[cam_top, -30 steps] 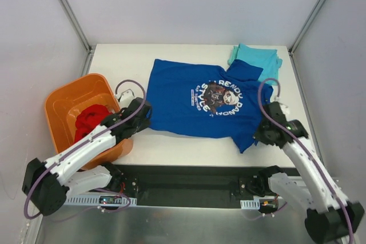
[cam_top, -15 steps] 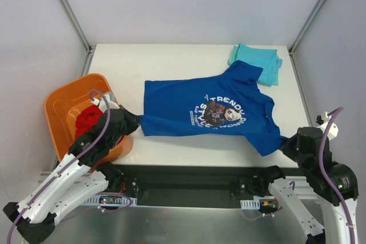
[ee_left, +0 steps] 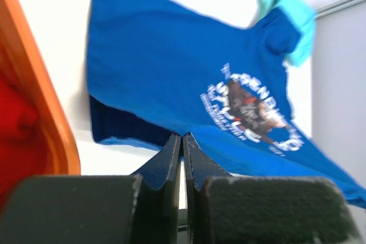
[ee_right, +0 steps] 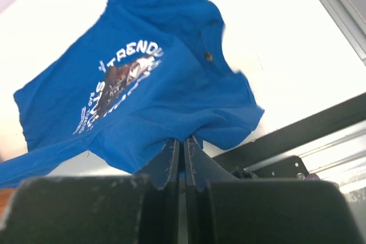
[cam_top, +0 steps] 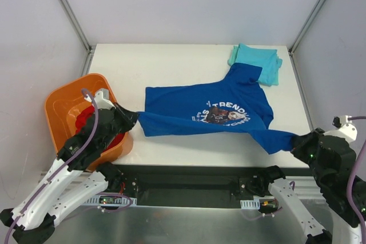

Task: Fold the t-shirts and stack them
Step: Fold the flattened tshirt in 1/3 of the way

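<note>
Left gripper (ee_left: 182,138): jaws pressed tight together, pinching a corner of the blue shirt (ee_left: 171,67). Over on the other side, the right gripper (ee_right: 182,141) is doing the same, fingers clamped on the opposite corner of the cloth.

Between the two grips the blue shirt (cam_top: 211,107) is drawn out long, its long axis running left to right across the near half of the table (cam_top: 143,67), the near edge pulled into a taut band. The printed side faces up, white lettering plain to see. One sleeve points off to the far right corner, where its end lies against the folded teal shirt (cam_top: 260,61).

On the left sits the orange tub (cam_top: 57,112), and inside it a bunched red shirt (cam_top: 84,118).

The left gripper (cam_top: 132,119) hangs just off the tub's right rim, at the table's left edge, its arm reaching up from the near left and crossing over the tub's near corner. The right gripper (cam_top: 296,141) is out past the table's near right corner, its arm bent back and rising from the lower right, wrist turned in toward the shirt.
</note>
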`<state>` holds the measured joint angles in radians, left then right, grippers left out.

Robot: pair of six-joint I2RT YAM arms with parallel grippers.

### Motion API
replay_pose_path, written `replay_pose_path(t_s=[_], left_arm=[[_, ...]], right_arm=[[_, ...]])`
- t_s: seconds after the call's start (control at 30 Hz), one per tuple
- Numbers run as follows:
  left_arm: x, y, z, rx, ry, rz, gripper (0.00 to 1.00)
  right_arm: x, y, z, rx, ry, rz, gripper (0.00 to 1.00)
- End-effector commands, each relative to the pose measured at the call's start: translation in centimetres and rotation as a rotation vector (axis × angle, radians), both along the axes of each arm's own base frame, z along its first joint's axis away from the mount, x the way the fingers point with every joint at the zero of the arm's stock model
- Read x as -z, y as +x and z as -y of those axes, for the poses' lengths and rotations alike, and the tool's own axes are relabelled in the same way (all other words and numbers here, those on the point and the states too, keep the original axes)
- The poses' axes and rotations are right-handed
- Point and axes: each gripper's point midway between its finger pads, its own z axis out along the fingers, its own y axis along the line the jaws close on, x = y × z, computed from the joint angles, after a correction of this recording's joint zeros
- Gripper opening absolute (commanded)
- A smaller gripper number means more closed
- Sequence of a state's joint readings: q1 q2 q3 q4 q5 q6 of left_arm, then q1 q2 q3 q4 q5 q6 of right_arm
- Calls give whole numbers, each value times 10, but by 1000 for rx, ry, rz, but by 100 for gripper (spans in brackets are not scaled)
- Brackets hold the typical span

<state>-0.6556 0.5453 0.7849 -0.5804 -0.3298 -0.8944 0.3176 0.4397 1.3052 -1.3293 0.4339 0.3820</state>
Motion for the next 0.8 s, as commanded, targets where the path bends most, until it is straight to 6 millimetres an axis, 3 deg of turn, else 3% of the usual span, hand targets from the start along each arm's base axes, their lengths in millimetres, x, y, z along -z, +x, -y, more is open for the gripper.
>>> replay_pose_path(t_s=[0.0, 0.07, 0.2, 0.3, 0.4, 0.53, 0.73, 0.77], left_arm=[[-31, -1, -3, 15, -18, 92, 0], [-23, -3, 0, 27, -24, 76, 0], [12, -9, 5, 51, -21, -2, 0], [32, -13, 8, 63, -21, -51, 0], [51, -15, 10, 64, -4, -104, 0], [79, -12, 5, 13, 52, -194, 0], [95, 10, -13, -137, 186, -257, 0], [90, 16, -15, -162, 200, -248, 0]], right_arm=[[-10, 8, -7, -50, -15, 22, 1], [3, 8, -11, -76, -19, -22, 2], [37, -1, -21, -133, -15, -171, 5], [79, -11, -42, -250, 6, -362, 6], [109, -18, -47, -284, -8, -530, 6], [120, -8, -37, -222, -70, -593, 8], [104, 45, -33, -139, -138, -517, 8], [106, 54, -36, -147, -148, -542, 8]])
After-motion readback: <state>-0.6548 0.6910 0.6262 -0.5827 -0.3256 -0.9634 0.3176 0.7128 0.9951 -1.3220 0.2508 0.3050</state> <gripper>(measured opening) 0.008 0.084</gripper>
